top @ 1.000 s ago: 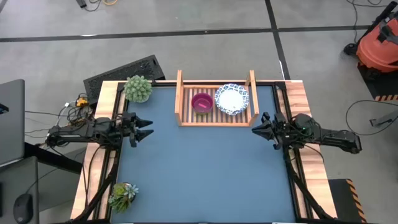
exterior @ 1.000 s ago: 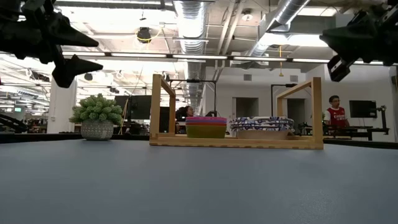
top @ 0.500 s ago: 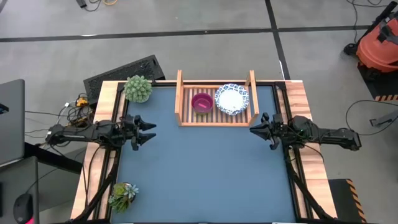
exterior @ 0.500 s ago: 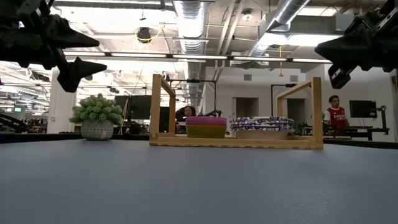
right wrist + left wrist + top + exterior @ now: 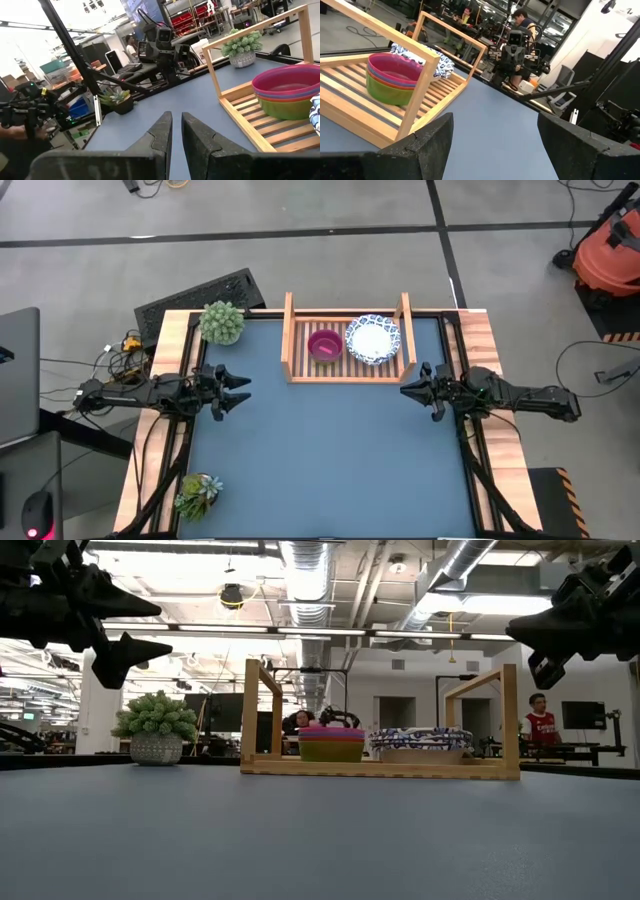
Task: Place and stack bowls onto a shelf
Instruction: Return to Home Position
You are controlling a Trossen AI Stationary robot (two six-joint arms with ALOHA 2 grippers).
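The wooden shelf (image 5: 346,370) stands at the table's far edge. On its slats rest a stack of small bowls, magenta on top (image 5: 324,344), with green showing below it (image 5: 331,751), and beside it a stack of white blue-rimmed bowls (image 5: 372,339). My left gripper (image 5: 244,391) is open and empty above the table's left side, pointing toward the right edge. My right gripper (image 5: 403,390) is shut and empty just near of the shelf's right end, pointing toward the left edge. Both hang high over the table in the low view, the left gripper (image 5: 165,626) and the right gripper (image 5: 512,626).
A round potted plant (image 5: 222,322) stands at the far left corner and a spiky one (image 5: 198,492) at the near left. A black keyboard (image 5: 200,295) lies beyond the table. A person (image 5: 540,720) shows in the room behind. Blue table surface (image 5: 330,450) lies between the arms.
Both grippers have hardly moved across the table. The bowls and the shelf have kept still.
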